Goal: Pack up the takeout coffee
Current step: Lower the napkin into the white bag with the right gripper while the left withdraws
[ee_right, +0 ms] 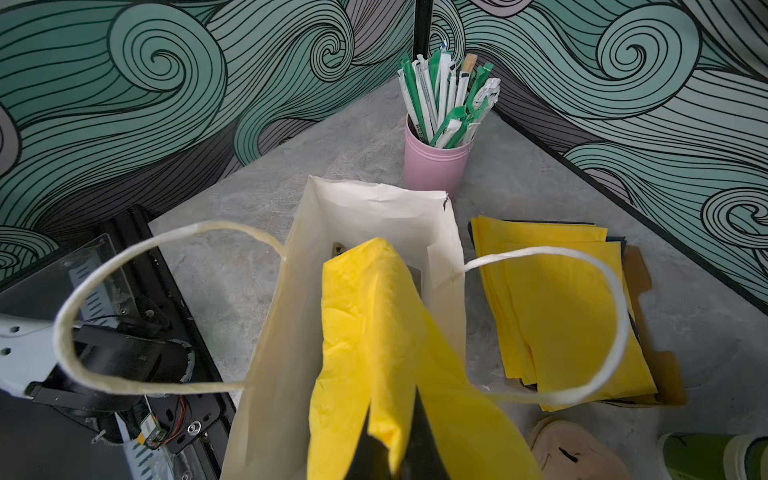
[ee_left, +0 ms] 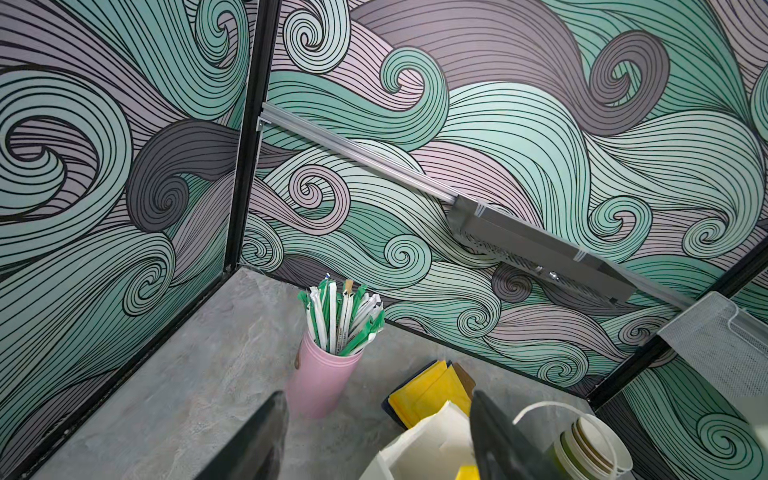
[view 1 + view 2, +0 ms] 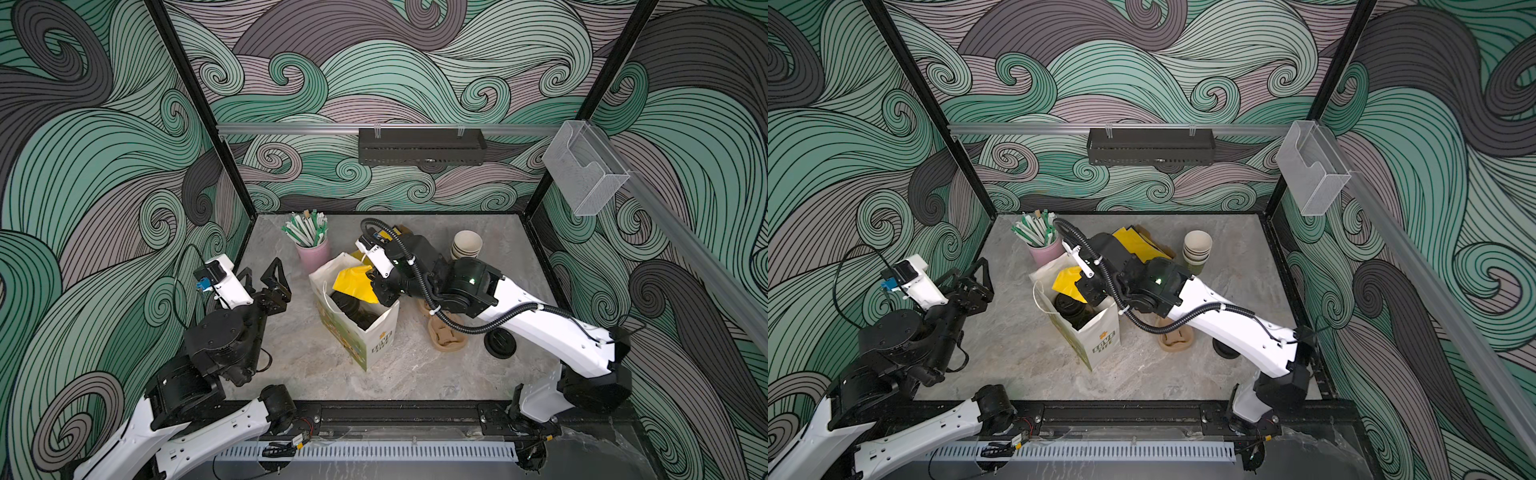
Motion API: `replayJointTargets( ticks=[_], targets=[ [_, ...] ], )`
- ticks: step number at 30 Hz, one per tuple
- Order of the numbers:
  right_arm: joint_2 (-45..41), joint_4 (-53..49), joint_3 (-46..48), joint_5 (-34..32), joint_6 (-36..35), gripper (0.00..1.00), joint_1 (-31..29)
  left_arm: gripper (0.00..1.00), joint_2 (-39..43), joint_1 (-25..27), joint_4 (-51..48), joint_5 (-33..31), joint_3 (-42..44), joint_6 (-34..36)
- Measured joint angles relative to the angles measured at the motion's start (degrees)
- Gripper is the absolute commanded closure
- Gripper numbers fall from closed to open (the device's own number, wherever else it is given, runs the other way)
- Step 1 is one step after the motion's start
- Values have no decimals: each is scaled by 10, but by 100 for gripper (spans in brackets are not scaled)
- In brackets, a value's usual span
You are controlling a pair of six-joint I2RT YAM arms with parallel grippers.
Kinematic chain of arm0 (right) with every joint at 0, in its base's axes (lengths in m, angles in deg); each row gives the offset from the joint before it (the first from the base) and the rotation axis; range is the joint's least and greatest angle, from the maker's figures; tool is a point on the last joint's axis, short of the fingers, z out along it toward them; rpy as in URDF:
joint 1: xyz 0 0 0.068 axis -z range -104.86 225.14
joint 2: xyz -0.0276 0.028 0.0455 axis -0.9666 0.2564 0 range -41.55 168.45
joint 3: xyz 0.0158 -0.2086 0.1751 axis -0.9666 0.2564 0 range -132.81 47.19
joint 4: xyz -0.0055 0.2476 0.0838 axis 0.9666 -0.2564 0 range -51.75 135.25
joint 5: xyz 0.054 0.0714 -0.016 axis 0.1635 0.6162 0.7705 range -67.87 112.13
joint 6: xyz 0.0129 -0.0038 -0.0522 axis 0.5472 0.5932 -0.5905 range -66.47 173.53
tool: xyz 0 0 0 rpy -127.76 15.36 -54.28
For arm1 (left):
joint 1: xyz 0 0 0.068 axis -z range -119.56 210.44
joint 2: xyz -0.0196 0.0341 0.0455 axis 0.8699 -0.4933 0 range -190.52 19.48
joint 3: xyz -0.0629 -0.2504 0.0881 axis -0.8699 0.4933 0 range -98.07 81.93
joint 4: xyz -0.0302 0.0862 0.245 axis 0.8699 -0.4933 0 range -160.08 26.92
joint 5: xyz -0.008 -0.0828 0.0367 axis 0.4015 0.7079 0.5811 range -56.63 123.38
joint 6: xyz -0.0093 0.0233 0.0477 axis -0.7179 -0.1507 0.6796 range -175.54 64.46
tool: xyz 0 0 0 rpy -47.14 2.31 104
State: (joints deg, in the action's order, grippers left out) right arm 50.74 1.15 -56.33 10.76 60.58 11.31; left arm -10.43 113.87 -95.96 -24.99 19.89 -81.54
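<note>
Bag [image 3: 374, 345] stands just under our right tool [image 3: 370, 286], which pinches a yellow napkin [image 3: 353, 284]. Left tool [image 3: 262, 276] is spread, empty, well apart from the bag. Coffee [image 3: 1070, 308] sits inside the bag, below the right tool. We judge it light and crushable: grip mid-wall, gently, upright.

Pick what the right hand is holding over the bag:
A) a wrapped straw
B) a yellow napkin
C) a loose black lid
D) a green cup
B: in the right wrist view, the right hand is shut on a yellow napkin, which hangs into the open mouth of the white paper bag.
</note>
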Motion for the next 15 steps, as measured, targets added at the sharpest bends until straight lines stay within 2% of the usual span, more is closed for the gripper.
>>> replayJointTargets(
  ticks=[6, 15],
  targets=[
    [52, 3, -7, -2, 47, 100, -10, 29, 20, 0, -10, 1, 0, -2],
    [78, 14, 10, 9, 99, 100, -27, 29, 23, 0, -11, 1, -1, 24]
  ],
)
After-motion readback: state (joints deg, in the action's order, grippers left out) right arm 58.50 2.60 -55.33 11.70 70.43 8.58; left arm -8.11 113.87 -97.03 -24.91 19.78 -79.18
